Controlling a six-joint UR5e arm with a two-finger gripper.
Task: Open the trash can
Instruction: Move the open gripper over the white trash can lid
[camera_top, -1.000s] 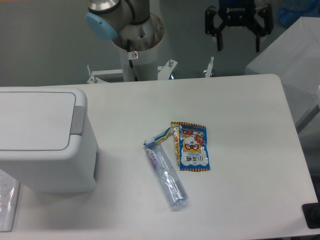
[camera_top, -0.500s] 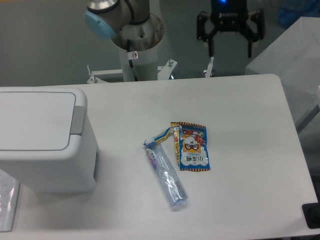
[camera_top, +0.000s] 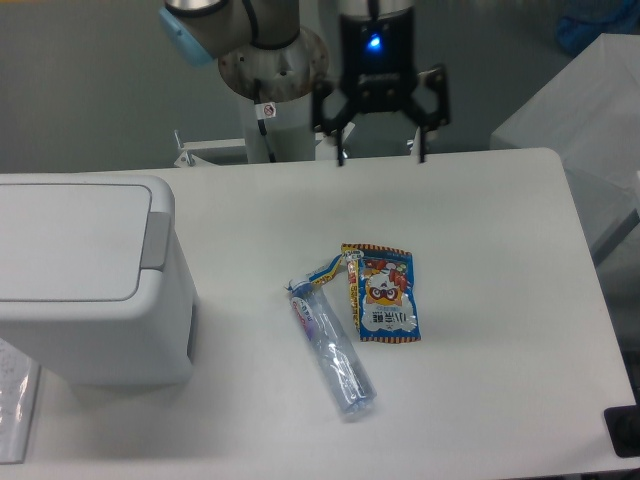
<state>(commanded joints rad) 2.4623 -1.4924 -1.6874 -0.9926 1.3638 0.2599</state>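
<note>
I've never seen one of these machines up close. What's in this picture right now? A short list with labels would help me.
tool: open, two fingers spread, empty, above the table's far edge
trash can: white, at the table's left side, lid shut
push-button strip: grey, along the lid's right edge, untouched
snack packet: blue and orange, flat near the middle of the table
plastic tube pack: clear and bluish, lying diagonally just left of the packet
table: white
task status: not yet started; the tool is far from the can

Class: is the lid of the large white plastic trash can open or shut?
Shut. The flat white lid lies level on the boxy white plastic trash can.
</note>
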